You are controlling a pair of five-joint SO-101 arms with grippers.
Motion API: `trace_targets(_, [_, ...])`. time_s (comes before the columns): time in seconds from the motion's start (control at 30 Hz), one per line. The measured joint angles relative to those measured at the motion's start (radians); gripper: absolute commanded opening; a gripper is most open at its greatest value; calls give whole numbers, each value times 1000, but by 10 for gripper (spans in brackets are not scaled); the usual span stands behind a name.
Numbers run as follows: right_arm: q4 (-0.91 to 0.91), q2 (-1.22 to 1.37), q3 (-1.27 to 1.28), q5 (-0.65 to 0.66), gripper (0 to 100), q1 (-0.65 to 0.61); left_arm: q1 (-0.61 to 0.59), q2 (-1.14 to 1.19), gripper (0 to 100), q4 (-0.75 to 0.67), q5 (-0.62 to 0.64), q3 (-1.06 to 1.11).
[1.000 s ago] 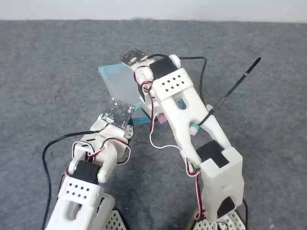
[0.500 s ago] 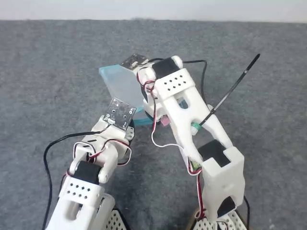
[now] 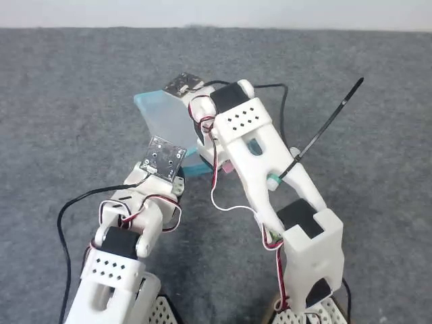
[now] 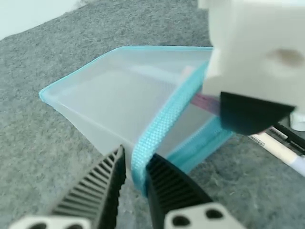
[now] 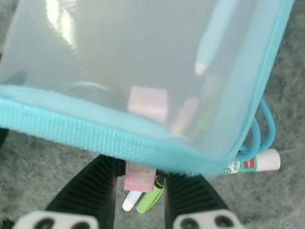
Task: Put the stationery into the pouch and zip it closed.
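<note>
A translucent pouch (image 3: 165, 121) with a teal zipper edge is held tilted up off the grey mat between both arms. My left gripper (image 4: 136, 179) is shut on the teal zipper band (image 4: 157, 129) at the pouch's near corner. My right gripper (image 5: 140, 183) pinches the other lip of the pouch (image 5: 143, 57). Between its fingers I see a pink eraser (image 5: 139, 180), a green highlighter (image 5: 151, 198) and a white pen tip (image 5: 129, 202). The pink eraser (image 3: 228, 167) also peeks out under the right arm. A pale pink block (image 5: 147, 102) shows through the pouch wall.
A white-capped marker (image 5: 255, 163) lies by the pouch's teal pull cord (image 5: 262, 129). Another pen (image 4: 279, 148) rests on the mat beside the pouch. A black cable tie (image 3: 331, 125) juts from the right arm. Grey mat (image 3: 74, 101) stretches on all sides.
The pouch's far corner has shifted a little to the left. Both arms have barely moved and keep their hold.
</note>
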Motion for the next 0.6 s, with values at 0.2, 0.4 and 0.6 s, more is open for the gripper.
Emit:
trace_targets(0.2, [-55, -21, 2, 0, 6, -3, 0, 0, 11, 0, 0, 0])
trace_targets(0.4, [-80, -94, 2, 0, 6, -5, 0, -2, 11, -3, 0, -3])
trace_targets(0.6, [-124, -147, 54, 0, 6, -5, 0, -3, 11, -5, 0, -3])
